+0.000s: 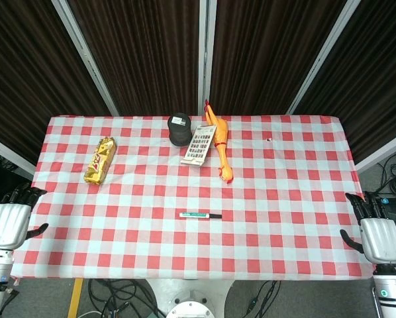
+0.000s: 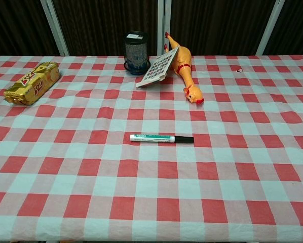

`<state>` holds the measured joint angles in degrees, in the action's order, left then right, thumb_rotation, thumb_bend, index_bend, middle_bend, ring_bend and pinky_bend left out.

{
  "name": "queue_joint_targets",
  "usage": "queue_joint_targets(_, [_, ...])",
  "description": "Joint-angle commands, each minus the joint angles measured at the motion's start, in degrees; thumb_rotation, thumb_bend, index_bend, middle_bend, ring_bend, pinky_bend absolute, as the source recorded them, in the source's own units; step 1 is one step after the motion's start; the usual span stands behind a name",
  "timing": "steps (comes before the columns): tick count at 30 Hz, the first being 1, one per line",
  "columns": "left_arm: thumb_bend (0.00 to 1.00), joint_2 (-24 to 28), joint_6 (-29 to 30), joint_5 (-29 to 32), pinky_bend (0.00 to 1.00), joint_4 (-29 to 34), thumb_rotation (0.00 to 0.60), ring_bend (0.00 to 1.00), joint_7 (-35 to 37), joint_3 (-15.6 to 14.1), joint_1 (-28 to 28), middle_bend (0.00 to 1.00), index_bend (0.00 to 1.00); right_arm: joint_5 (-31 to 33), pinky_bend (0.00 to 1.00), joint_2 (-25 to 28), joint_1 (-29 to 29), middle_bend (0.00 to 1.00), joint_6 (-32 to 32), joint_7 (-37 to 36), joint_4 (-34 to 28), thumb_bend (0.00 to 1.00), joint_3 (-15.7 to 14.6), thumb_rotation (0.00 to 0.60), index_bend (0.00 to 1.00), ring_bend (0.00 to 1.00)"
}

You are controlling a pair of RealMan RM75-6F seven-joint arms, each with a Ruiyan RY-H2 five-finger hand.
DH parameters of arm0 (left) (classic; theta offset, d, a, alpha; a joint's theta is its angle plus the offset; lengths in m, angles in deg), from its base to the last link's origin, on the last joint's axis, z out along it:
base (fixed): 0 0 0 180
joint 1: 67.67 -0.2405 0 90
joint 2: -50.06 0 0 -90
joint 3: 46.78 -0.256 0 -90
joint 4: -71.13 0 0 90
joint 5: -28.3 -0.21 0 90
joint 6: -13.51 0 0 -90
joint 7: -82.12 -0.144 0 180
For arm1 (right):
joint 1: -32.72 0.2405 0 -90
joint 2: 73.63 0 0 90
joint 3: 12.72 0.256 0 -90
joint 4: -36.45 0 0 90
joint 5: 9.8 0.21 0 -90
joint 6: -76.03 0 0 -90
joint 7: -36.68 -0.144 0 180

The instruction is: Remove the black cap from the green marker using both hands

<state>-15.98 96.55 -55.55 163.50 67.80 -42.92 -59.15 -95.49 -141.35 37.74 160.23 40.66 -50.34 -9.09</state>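
The green marker (image 1: 197, 215) (image 2: 154, 137) lies flat on the checkered tablecloth near the table's front middle. Its black cap (image 1: 214, 216) (image 2: 185, 139) is on and points to the right in both views. My left hand (image 1: 10, 220) hovers off the table's left edge, fingers apart and holding nothing. My right hand (image 1: 377, 232) hangs off the right edge, likewise empty with fingers spread. Both hands are far from the marker. The chest view shows neither hand.
At the back stand a black mesh cup (image 1: 179, 129) (image 2: 136, 52), a rubber chicken (image 1: 220, 142) (image 2: 185, 71) and a card (image 1: 198, 146) (image 2: 156, 67) leaning on it. A yellow snack packet (image 1: 99, 160) (image 2: 32, 82) lies at the left.
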Motion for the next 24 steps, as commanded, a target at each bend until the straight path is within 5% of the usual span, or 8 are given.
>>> queue_joint_targets(1, [0.00,-0.28,-0.22,0.10,0.31,-0.01,0.600,0.16,0.05,-0.05,0.10,0.27,0.27,-0.21,0.14,0.00,-0.04,0.16,0.15,-0.08,-0.05,0.16,-0.07,0.600,0.10,0.00])
queue_joint_targets(24, [0.00,-2.43,-8.81,2.35,0.37,4.77,0.600,0.16,-3.22,0.28,5.44,0.27,0.28,1.99,0.19,0.29,1.07,0.16,-0.22,3.06,-3.86,0.15,2.04,0.600,0.10,0.00])
